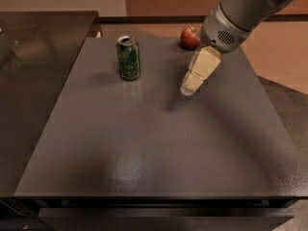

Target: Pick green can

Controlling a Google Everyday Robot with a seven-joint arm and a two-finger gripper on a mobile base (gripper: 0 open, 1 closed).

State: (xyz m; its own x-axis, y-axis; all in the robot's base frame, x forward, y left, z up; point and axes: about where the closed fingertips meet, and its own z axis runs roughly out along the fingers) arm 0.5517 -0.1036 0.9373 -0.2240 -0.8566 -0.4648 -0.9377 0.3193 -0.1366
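The green can [128, 57], dark green with pale green graphics and a silver top, stands upright on the dark grey table [144, 143] at its far left part. My gripper [188, 89], with cream-coloured fingers, hangs from the grey arm [236, 18] over the table's far middle, to the right of the can and well apart from it. It holds nothing that I can see.
A red apple [190, 37] sits at the table's far edge, behind the gripper and next to the arm. A glossy dark counter [33, 57] adjoins the table on the left. The clear bottle is hidden behind the arm.
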